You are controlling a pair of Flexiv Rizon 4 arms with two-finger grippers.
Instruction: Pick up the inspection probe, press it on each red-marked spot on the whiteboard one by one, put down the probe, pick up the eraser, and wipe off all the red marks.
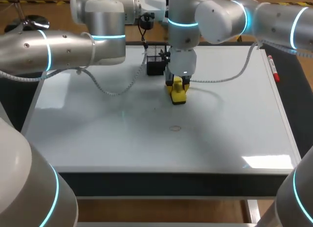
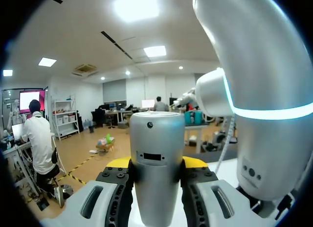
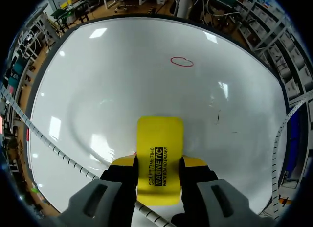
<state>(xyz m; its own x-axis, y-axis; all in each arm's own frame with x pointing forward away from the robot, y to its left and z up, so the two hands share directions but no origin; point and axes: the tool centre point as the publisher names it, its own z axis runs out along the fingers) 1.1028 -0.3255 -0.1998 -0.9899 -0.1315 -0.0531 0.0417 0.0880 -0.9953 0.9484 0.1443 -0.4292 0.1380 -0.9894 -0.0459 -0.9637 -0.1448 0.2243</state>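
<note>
Whiteboard (image 1: pixel 98 139), eraser (image 3: pixel 160 139) in right end effector (image 3: pixel 159 161), away from edges, red ring (image 3: pixel 182 61) ahead

- The probe (image 2: pixel 157 158) covered most of the yellow tips of the left claw (image 2: pixel 157 162); its lower end was cut off.
- The right arm (image 1: pixel 183 31) hid part of the black holder (image 1: pixel 154 68) standing behind it.

**Bright overhead light, glare on the board**

The whiteboard (image 1: pixel 122 148) is brightly but unevenly lit from above. A hard white glare patch sits at the head view's lower right, with a fainter one at left. A soft shadow spreads right of the eraser (image 1: pixel 178 92).
</note>
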